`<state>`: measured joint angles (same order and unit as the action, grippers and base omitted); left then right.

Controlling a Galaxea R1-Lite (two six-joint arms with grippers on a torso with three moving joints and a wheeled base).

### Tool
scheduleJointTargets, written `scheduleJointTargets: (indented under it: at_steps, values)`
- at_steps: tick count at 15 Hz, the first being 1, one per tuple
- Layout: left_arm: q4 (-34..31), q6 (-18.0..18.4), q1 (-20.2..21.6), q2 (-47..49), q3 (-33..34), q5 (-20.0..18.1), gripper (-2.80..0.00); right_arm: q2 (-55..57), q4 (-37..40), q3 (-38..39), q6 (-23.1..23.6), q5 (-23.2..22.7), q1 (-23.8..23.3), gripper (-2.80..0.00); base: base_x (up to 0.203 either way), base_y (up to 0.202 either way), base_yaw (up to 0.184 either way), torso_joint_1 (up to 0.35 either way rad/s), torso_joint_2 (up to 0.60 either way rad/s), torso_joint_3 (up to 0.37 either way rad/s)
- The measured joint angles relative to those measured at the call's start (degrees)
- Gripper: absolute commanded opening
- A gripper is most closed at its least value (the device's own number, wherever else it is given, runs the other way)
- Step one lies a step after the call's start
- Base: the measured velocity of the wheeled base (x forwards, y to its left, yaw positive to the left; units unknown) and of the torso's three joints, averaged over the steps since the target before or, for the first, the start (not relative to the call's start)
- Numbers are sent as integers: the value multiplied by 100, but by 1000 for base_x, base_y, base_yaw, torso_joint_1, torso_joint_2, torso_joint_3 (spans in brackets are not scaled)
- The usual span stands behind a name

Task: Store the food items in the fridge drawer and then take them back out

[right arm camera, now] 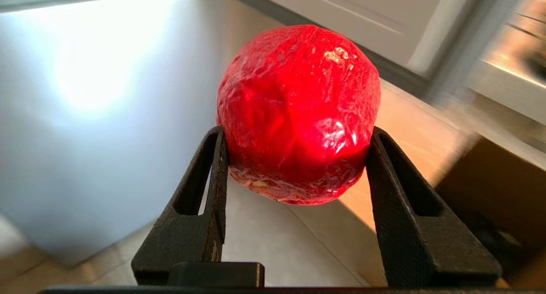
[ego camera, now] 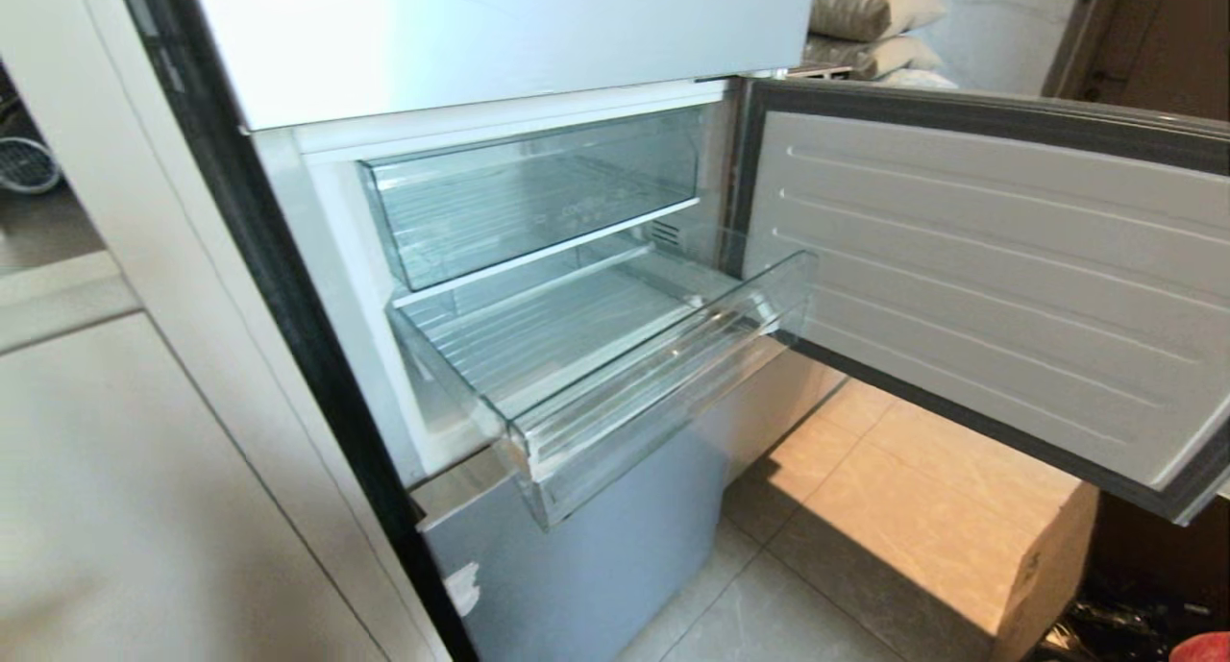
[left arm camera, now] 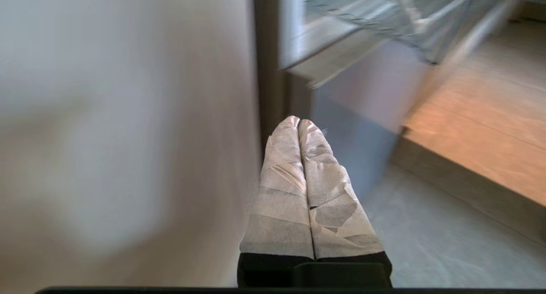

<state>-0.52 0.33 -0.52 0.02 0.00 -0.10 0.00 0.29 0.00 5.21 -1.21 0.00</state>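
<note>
One food item (right arm camera: pixel 298 93), a round glossy red piece, sits between the black fingers of my right gripper (right arm camera: pixel 297 132), which is shut on it above the tiled floor, in front of the fridge's grey lower front. The fridge drawer (ego camera: pixel 663 374) is pulled out below the fridge compartment; its ribbed floor (ego camera: pixel 538 340) is bare. My left gripper (left arm camera: pixel 298 123) is shut, its white-taped fingers pressed together with nothing between them, low beside the fridge's dark left edge. Neither arm shows in the head view.
The fridge door (ego camera: pixel 980 278) stands open to the right, over a cardboard box (ego camera: pixel 961 547) on the floor. A taller clear bin (ego camera: pixel 519 201) sits above the drawer. A pale cabinet side (ego camera: pixel 144 499) stands at the left. A red thing (ego camera: pixel 1201 648) is cut off at the bottom right corner.
</note>
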Motion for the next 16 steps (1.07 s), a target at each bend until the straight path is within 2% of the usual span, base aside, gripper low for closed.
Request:
scheduleJointTargets:
  at_steps: [12, 16]
  values:
    - [0, 0, 0, 0, 0, 0, -280, 0, -2, 0, -87, 14, 0, -280, 1, -7, 172, 2, 2, 1]
    - [0, 2, 0, 0, 0, 0, -280, 0, -2, 0, -129, 36, 0, -280, 1, -1, 23, -1, 1, 1]
